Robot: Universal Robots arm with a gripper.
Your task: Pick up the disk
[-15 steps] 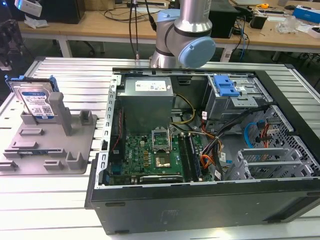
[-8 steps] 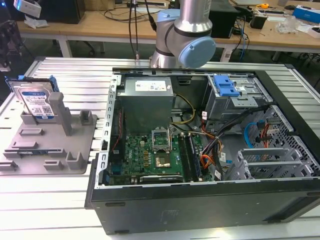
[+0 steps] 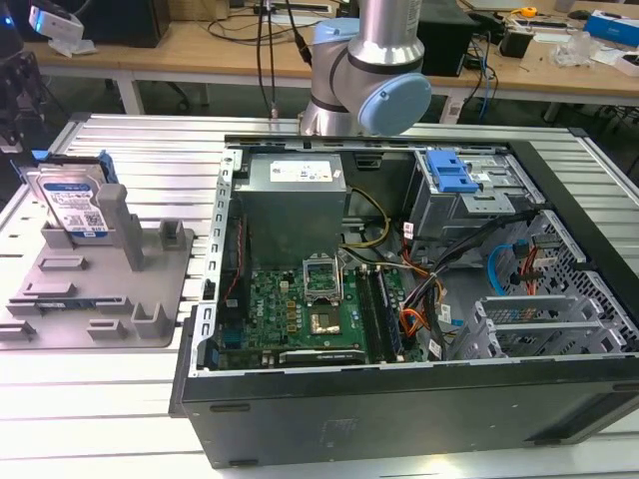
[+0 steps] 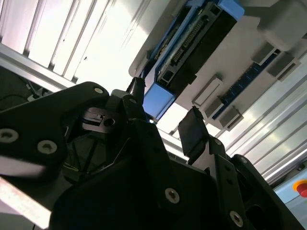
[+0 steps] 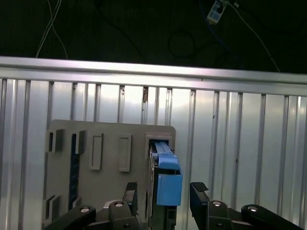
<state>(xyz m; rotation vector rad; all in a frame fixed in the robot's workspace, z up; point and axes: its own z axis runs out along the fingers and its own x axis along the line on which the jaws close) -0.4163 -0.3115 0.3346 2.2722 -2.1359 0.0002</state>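
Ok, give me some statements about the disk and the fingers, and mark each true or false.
1. The disk stands on edge in the grey fixture plate. True.
2. The fingers are shut on the disk. False: they are open, with gaps to it in the first wrist view.
3. The computer case lies open, its motherboard showing. True.
4. The disk sits inside the computer case. False: it is on the plate, at the exterior view's left of the case.
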